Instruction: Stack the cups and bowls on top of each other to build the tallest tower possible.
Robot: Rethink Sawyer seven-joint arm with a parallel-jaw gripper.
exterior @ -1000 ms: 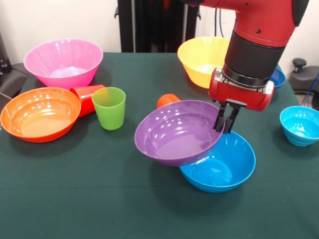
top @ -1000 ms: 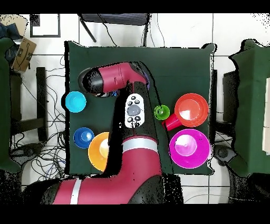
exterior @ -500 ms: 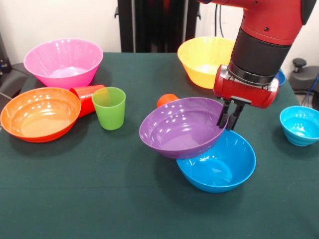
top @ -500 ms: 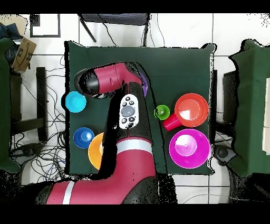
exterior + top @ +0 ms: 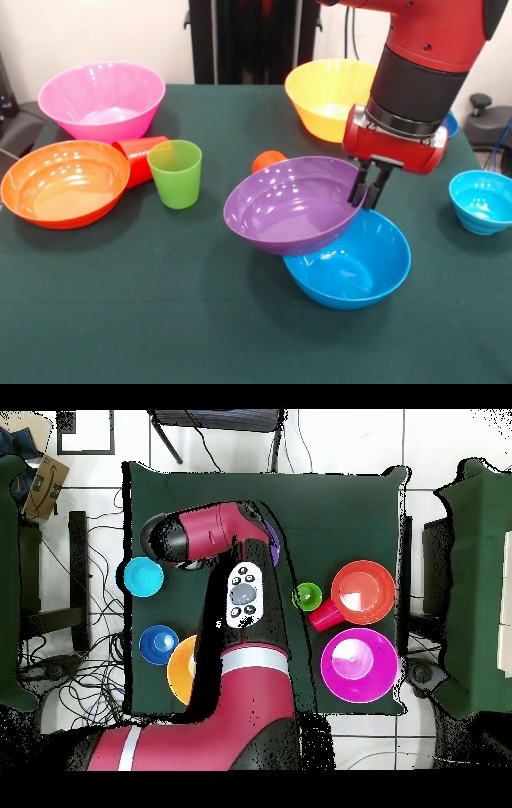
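Observation:
My gripper is shut on the right rim of the purple bowl. That bowl hangs tilted, partly over the upright blue bowl on the table. An orange cup peeks out behind the purple bowl. To the left, the green cup stands upright and the red cup lies on its side against the orange bowl. In the overhead view the arm hides the gripper and the blue bowl; only a sliver of the purple bowl shows there.
The pink bowl sits at the back left and the yellow bowl at the back right. A small cyan bowl stands at the right edge. A small dark blue bowl shows behind the arm.
The gripper shifted slightly right with the purple bowl, which now hangs less tilted. Over the last half second almost nothing moved.

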